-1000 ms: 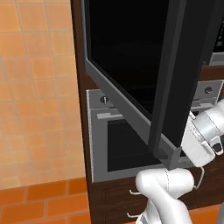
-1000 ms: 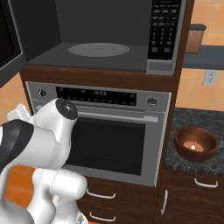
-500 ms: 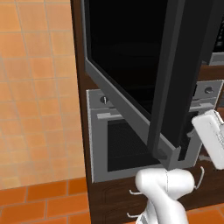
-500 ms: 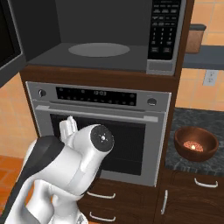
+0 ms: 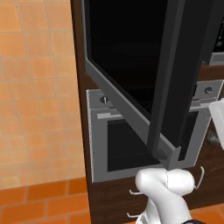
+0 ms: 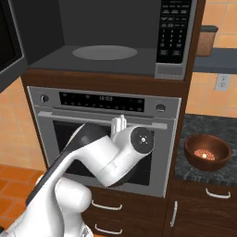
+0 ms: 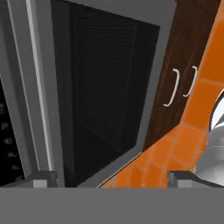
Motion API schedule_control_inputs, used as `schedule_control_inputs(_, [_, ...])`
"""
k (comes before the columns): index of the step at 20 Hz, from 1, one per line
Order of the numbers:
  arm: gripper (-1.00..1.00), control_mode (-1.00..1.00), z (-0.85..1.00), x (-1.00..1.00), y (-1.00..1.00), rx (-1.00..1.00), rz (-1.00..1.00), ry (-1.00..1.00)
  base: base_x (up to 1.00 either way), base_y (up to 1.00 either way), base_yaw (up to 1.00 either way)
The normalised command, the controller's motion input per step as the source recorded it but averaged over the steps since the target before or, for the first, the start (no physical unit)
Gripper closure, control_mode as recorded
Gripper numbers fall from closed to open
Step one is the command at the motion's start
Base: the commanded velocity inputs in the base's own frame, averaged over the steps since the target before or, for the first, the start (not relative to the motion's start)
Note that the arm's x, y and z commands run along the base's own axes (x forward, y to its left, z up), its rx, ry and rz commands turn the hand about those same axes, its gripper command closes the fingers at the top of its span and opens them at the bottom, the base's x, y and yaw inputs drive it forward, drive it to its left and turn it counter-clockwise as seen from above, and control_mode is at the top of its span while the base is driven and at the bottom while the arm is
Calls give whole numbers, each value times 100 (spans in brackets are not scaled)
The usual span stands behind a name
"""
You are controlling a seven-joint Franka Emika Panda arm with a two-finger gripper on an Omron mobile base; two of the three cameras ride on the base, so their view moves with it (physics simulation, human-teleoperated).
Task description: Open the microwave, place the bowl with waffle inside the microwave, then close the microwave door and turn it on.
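Observation:
The microwave (image 6: 111, 46) stands open, its grey cavity and round turntable (image 6: 105, 52) bare. The microwave door (image 5: 127, 65), black glass in a grey frame with a dark vertical handle (image 5: 168, 74), is swung out to the left; its edge (image 6: 9, 41) also shows in the right base view. A brown bowl with the waffle (image 6: 207, 152) sits on the dark counter (image 6: 194, 129) to the right of the oven. My gripper (image 7: 113, 178) is open and holds nothing, facing the oven's mesh window. My white wrist (image 6: 139, 141) hangs in front of the oven door, left of the bowl.
Under the microwave sits a silver oven (image 6: 60, 139) with a display and a horizontal handle. Dark wood drawers (image 6: 203, 203) with silver pulls lie below it and below the counter. The microwave keypad (image 6: 173, 32) is at the right. The orange tiled floor (image 5: 39, 201) is on the left.
My arm has swung down and to the right, from beside the open door to in front of the oven door. The door, bowl and open jaws are unchanged.

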Motion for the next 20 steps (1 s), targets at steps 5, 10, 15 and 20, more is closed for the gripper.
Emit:
schedule_control_inputs(5, [-100, -100, 0, 33, -100, 0, -30, 5, 0, 0, 0])
schedule_control_inputs(10, [-100, -100, -19, -1, -100, 0, -20, 0, 0, 0, 0])
schedule_control_inputs(15, [-100, -100, -32, 20, -100, 0, -13, 3, 0, 0, 0])
schedule_control_inputs(20, [-100, -100, -59, 55, -100, 0, -6, 1, 0, 0, 0])
